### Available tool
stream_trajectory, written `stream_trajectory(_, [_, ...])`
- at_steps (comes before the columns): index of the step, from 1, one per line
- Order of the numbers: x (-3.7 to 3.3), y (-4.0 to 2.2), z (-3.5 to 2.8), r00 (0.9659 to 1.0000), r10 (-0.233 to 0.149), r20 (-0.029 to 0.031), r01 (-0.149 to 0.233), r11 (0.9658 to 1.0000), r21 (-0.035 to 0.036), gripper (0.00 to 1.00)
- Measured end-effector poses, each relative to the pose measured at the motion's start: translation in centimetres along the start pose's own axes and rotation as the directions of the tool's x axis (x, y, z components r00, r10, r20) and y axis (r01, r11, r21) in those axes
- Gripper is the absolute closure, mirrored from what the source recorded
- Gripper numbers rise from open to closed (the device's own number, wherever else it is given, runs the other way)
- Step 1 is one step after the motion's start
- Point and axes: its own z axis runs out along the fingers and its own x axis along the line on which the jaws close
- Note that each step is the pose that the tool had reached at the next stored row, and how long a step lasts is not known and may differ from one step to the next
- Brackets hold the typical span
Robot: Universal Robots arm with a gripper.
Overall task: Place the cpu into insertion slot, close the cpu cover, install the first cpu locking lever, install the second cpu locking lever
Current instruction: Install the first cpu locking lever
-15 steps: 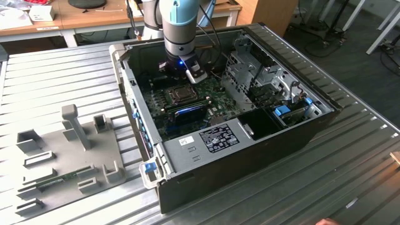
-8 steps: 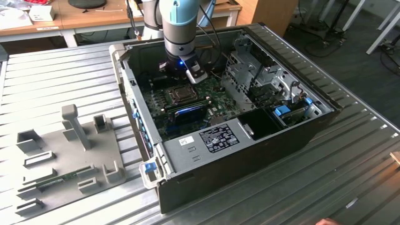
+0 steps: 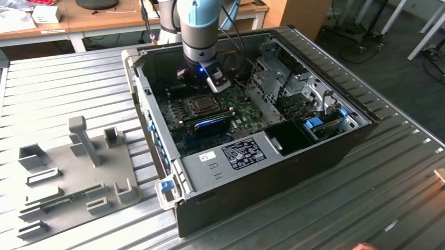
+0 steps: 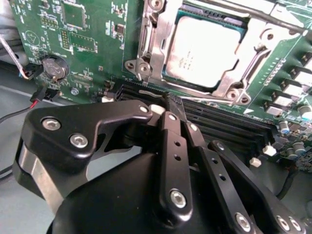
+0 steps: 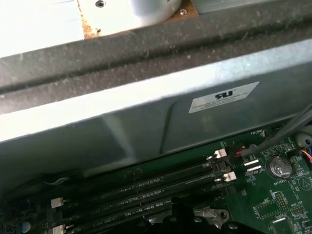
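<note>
Inside the open computer case [image 3: 278, 195], the arm [image 3: 198, 31] stands near-vertical, its gripper [image 4: 170, 103] pinched closed on nothing, tips over the memory slots [image 4: 224, 122]. In the exterior view it hangs at twelve o'clock of the insertion slot [image 3: 201, 104]. The cpu [image 4: 204, 46] sits in there, cpu cover [image 4: 155, 44] flat around it.

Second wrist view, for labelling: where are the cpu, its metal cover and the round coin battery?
Pale silvery square cpu [image 4: 204, 48], second wrist view, middle of its face.
Silvery metal cpu cover [image 4: 157, 36], second wrist view, frame bar beside the chip.
Round grey coin battery [image 4: 54, 67], second wrist view, its centre.
</note>
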Motion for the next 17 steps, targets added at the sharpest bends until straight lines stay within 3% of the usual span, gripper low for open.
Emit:
stream_trajectory(5, [0.1, 0.31, 0.09, 1.0, 0.001, 0.0002, -0.001, 1.0, 0.0002, 0.9])
stream_trajectory(17, [0.05, 0.38, 0.12, 1.0, 0.005, 0.0016, -0.005, 1.0, 0.0005, 0.9])
